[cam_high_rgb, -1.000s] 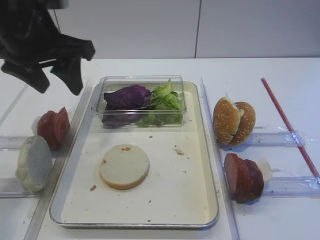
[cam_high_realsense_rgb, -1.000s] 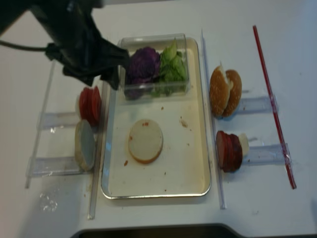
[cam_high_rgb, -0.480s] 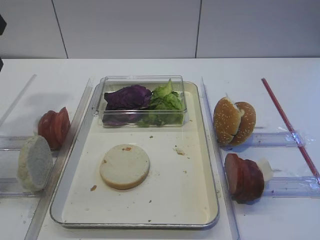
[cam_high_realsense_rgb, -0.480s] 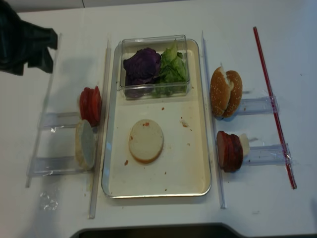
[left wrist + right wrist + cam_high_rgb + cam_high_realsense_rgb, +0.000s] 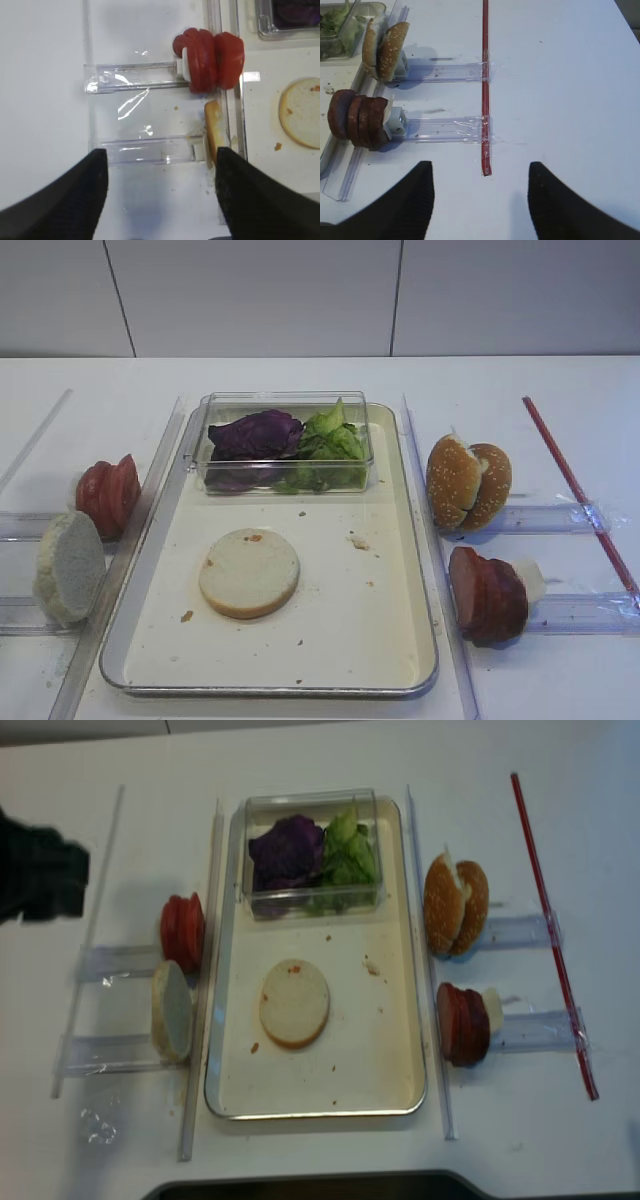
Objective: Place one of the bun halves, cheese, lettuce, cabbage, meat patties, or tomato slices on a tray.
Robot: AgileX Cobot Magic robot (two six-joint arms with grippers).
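A pale bun disc point(image 5: 249, 572) point(image 5: 294, 1003) lies flat on the cream tray point(image 5: 340, 630) point(image 5: 372, 1055). A clear box at the tray's far end holds purple cabbage point(image 5: 255, 434) and green lettuce point(image 5: 328, 448). Left of the tray, tomato slices point(image 5: 108, 495) point(image 5: 210, 60) and another pale bun half point(image 5: 68, 567) point(image 5: 211, 131) stand on edge. To its right stand the meat patties point(image 5: 487, 595) point(image 5: 357, 125). No cheese is in view. My left gripper point(image 5: 161, 160) is open and empty over the table left of the tray. The right gripper point(image 5: 480, 170) is open and empty over bare table.
Sesame-seeded bun halves point(image 5: 467, 483) point(image 5: 385, 50) stand on a clear rack point(image 5: 555, 518) right of the tray. A red strip point(image 5: 575, 490) point(image 5: 485, 75) runs along the far right. Clear rails point(image 5: 150, 502) flank the tray. The dark left arm point(image 5: 40, 875) shows at the left edge.
The left arm has drawn away from the tray's far left corner to the left edge of the main overhead view. The bun disc and other food have not moved.
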